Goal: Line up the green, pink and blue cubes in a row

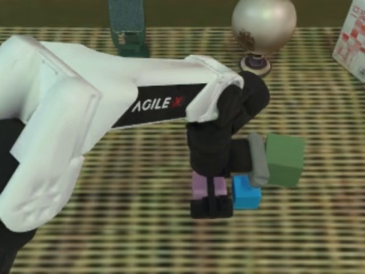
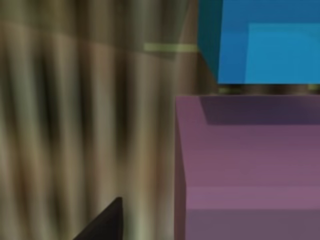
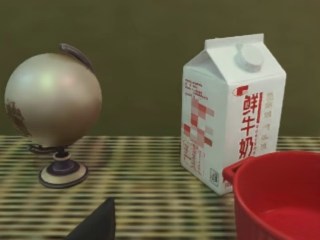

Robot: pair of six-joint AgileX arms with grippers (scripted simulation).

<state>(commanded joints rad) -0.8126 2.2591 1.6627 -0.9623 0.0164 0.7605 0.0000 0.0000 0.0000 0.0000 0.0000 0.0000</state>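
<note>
My left arm reaches across the table, and its gripper point(image 1: 211, 201) points down over the pink cube point(image 1: 201, 185), which sits between the fingers. In the left wrist view one dark fingertip point(image 2: 107, 225) stands apart from the side of the pink cube point(image 2: 250, 165), so the gripper is open. The small blue cube point(image 1: 246, 194) rests just right of the pink one and shows again in the left wrist view point(image 2: 270, 45). Right of the blue cube and slightly farther back sits the large green cube point(image 1: 285, 160). My right gripper is outside the top view; one of its fingertips point(image 3: 100, 225) shows above the mat.
A teal glass vessel point(image 1: 126, 25) and a pale globe point(image 1: 263, 25) stand along the back edge. A white-and-red milk carton point(image 1: 351, 40) is at the back right. In the right wrist view a red pot point(image 3: 280, 200) sits close by, in front of the carton point(image 3: 232, 110).
</note>
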